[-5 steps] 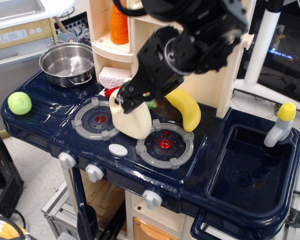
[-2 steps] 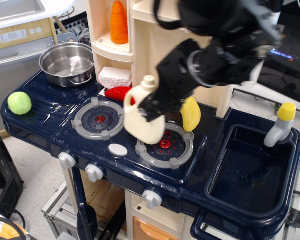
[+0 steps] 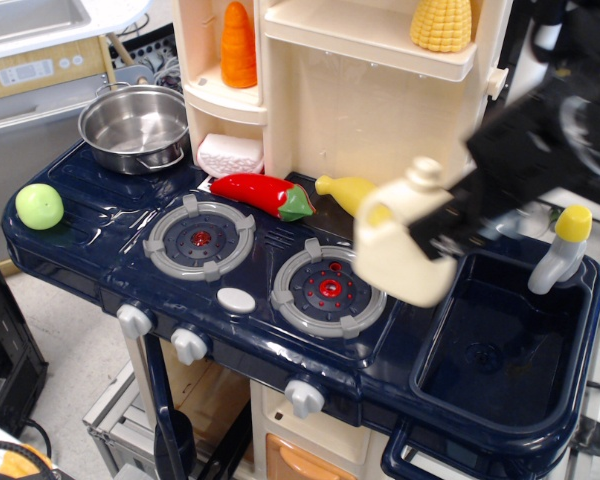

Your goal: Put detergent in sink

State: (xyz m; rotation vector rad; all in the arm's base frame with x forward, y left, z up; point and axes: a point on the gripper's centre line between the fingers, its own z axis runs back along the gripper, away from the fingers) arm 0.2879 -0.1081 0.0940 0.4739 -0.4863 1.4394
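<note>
The cream-white detergent jug (image 3: 400, 245) with a round cap hangs in the air above the counter, just left of the sink's left rim. My gripper (image 3: 450, 232) is shut on the jug's right side; the black arm is blurred and reaches in from the upper right. The sink (image 3: 540, 395) is a deep dark navy basin at the right end of the toy kitchen, with a small round drain.
A yellow-topped faucet (image 3: 562, 248) stands at the sink's back right. Two burners (image 3: 200, 240), a red pepper (image 3: 260, 192), a banana (image 3: 348, 190), a steel pot (image 3: 138, 126) and a green apple (image 3: 39, 206) are on the counter. Shelves rise behind.
My gripper has carried the detergent jug up off the burners and to the right, from over the stove to beside the sink's left rim. The pepper is now uncovered, the banana only partly.
</note>
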